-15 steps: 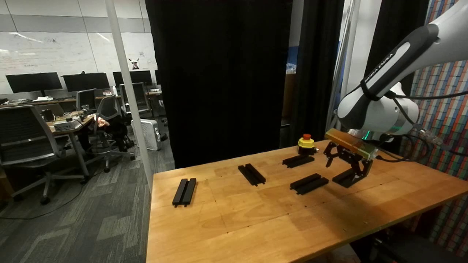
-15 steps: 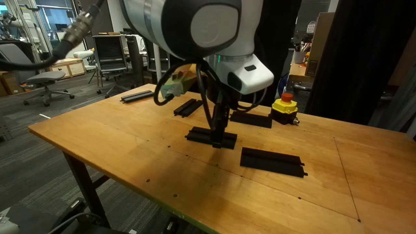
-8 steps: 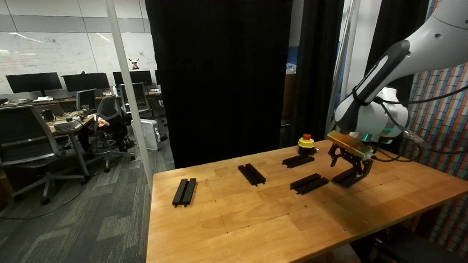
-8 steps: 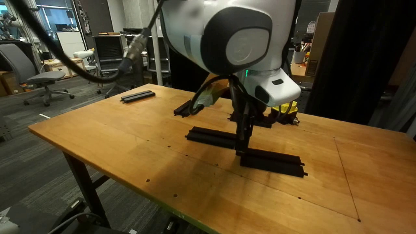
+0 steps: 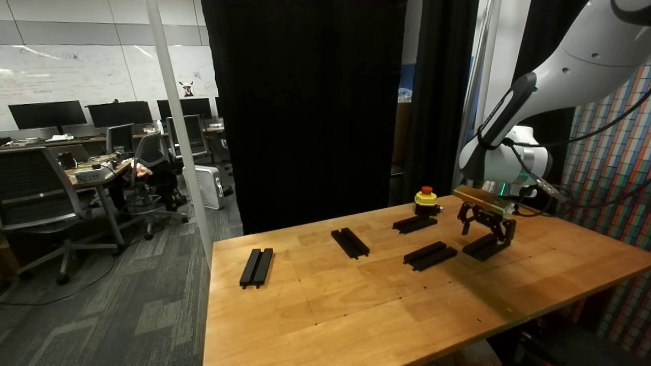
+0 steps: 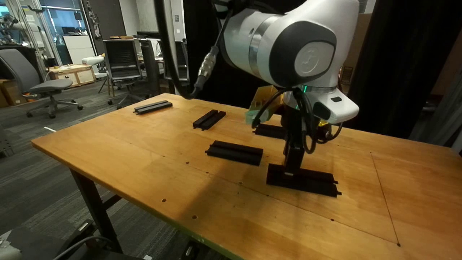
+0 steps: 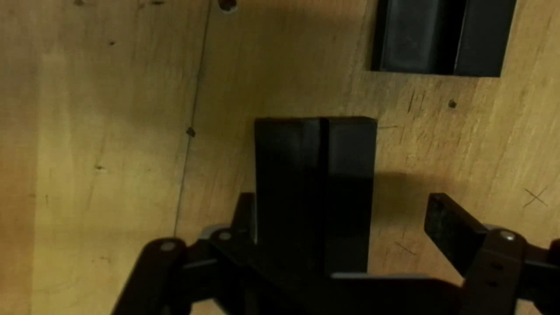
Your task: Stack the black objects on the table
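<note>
In an exterior view the gripper (image 6: pixel 293 166) is pointing down, its tip overlapping the nearest block (image 6: pixel 316 184); whether they are touching is not showing. A second block (image 6: pixel 234 153) is lying near the gripper, a third block (image 6: pixel 269 131) behind it with one end hidden, and a fourth block (image 6: pixel 209 120) and fifth block (image 6: pixel 153 107) farther from it. All five are lying flat on the table (image 6: pixel 126 155). Behind the gripper a yellow thing (image 6: pixel 322 123) is barely showing; well beyond it, chairs (image 6: pixel 122 59) are standing.
</note>
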Controlling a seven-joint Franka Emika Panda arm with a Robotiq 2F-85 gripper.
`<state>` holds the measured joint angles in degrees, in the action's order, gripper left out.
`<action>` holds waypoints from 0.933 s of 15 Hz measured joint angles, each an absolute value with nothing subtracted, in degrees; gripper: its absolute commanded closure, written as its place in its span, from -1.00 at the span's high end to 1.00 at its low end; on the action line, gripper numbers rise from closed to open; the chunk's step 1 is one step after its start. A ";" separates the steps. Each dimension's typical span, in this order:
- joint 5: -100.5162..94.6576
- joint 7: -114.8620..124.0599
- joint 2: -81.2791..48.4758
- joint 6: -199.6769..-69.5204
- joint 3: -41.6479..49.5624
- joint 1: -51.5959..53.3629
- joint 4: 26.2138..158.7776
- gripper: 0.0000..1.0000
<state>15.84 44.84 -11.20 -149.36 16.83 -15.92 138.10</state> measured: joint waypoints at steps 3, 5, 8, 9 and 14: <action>15.86 42.50 -12.57 -147.36 17.48 -16.10 136.41 1.00; 16.03 41.07 -13.38 -147.25 17.56 -16.32 135.94 1.00; 16.29 39.35 -14.83 -147.25 17.57 -16.60 135.36 1.00; 16.39 38.96 -15.33 -147.25 17.57 -16.64 135.21 1.00; 16.55 37.83 -17.00 -147.25 17.63 -16.70 134.29 0.18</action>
<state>16.55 37.83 -17.00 -147.25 17.63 -16.70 134.29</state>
